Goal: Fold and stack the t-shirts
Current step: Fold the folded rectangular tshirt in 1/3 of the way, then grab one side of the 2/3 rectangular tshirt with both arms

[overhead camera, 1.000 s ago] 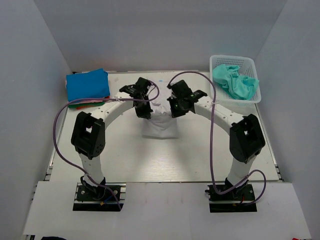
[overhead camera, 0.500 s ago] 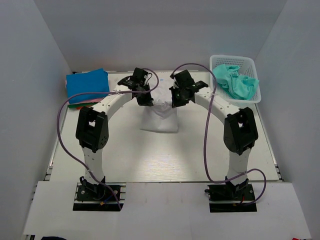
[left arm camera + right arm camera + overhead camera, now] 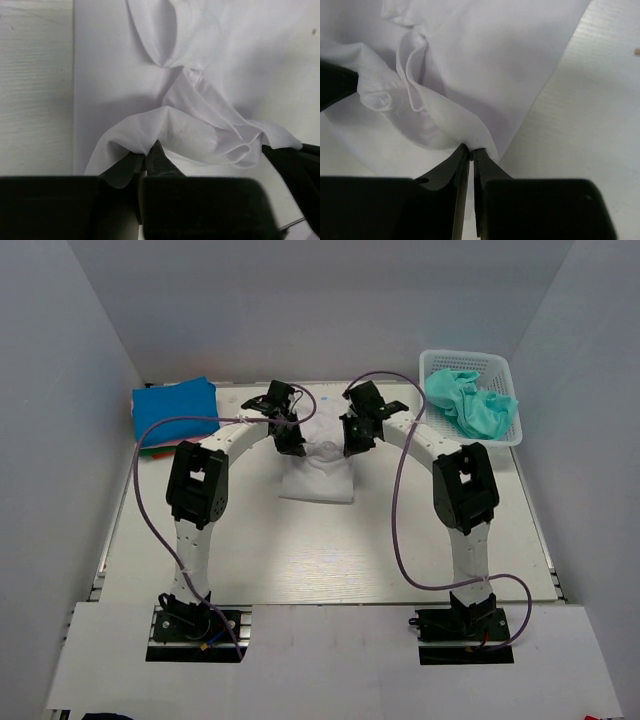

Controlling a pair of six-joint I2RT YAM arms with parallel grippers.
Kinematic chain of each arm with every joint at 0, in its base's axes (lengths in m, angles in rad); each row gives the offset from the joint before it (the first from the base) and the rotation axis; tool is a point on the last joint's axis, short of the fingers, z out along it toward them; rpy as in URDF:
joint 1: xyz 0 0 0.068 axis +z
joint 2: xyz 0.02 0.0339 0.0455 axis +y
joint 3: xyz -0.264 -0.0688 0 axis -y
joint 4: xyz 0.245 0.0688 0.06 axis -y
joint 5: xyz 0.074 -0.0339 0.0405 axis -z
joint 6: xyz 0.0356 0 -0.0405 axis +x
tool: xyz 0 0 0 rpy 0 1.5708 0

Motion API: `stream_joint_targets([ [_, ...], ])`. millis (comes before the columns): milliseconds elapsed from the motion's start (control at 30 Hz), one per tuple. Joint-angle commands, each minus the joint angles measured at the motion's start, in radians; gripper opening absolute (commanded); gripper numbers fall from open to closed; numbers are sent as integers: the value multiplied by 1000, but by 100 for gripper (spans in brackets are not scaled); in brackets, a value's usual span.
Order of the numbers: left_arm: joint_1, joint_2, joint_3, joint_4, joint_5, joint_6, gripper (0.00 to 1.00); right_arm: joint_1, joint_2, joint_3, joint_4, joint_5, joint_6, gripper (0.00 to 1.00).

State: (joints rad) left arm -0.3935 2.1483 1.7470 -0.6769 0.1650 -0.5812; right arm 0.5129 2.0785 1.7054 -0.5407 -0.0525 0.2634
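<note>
Over the last second both arms have stretched further out from their bases, carrying a lifted edge of the white t-shirt (image 3: 318, 478) away over its own body; the left fingers (image 3: 151, 160) are clenched on one gathered corner of that edge, and the right fingers (image 3: 468, 156) pinch the other corner in the same way; between the two pairs the cloth sags in loose folds, while beyond and beneath them the rest of the shirt lies flat on the tabletop (image 3: 330, 550); I judge this a lengthwise fold about half carried over, with the laying down and releasing not yet done; well to the left of the left fingers sits a folded blue t-shirt (image 3: 176, 412) topping the stack; well to the right of the right fingers a crumpled teal t-shirt (image 3: 470, 405) waits in the basket (image 3: 432, 362).
</note>
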Motion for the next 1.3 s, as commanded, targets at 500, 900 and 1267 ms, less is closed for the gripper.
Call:
stream_joint_targets([
  [500, 94, -191, -6, -95, -42, 43, 100, -43, -153, -25, 3, -118, 23, 90],
  [900, 61, -249, -394, 29, 106, 121, 77, -34, -192, -346, 25, -331, 20, 90],
  [1267, 61, -215, -500, 106, 131, 121, 50, -39, -89, -368, 79, -362, 51, 63],
])
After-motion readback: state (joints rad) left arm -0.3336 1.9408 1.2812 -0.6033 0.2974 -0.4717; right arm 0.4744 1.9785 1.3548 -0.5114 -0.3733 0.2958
